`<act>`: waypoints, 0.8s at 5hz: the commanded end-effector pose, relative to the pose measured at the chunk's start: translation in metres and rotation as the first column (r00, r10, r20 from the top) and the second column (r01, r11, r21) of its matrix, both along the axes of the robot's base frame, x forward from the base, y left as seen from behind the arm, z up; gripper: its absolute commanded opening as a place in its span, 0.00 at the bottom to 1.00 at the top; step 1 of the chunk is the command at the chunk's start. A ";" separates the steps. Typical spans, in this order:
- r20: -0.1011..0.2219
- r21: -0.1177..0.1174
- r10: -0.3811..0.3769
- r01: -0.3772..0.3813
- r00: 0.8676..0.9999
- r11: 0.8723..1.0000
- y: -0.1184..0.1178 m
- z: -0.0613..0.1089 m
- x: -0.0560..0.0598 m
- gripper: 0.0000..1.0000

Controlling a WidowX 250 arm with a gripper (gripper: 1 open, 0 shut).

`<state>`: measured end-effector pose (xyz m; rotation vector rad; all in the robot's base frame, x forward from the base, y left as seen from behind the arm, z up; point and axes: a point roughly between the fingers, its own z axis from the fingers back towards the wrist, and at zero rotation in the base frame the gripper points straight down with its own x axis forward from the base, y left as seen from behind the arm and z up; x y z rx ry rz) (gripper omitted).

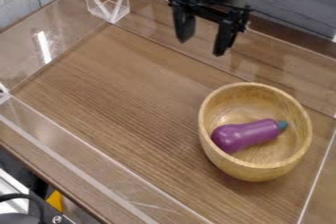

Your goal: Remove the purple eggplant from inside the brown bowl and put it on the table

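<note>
The purple eggplant [249,134] lies on its side inside the brown bowl [221,102], its teal stem end pointing right. The bowl sits at the right of the wood-grain table [118,90]. My gripper [205,29] hangs above the far edge of the table, up and left of the bowl, well apart from it. Its dark fingers [225,39] point down and stand spread with nothing between them.
Clear plastic walls [53,46] run along the table's edges, with a folded clear corner piece [108,4] at the back left. A dark wall edge lies behind the gripper. Bare wood stretches left and in front of the bowl.
</note>
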<state>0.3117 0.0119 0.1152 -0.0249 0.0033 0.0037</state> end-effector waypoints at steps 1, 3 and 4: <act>0.108 -0.008 0.015 -0.014 0.994 1.000 0.014 0.033 0.008 1.00; 0.187 -0.021 -0.020 0.024 0.982 0.999 0.020 0.021 0.011 1.00; 0.215 -0.024 -0.083 0.090 0.973 0.996 0.016 0.020 0.014 1.00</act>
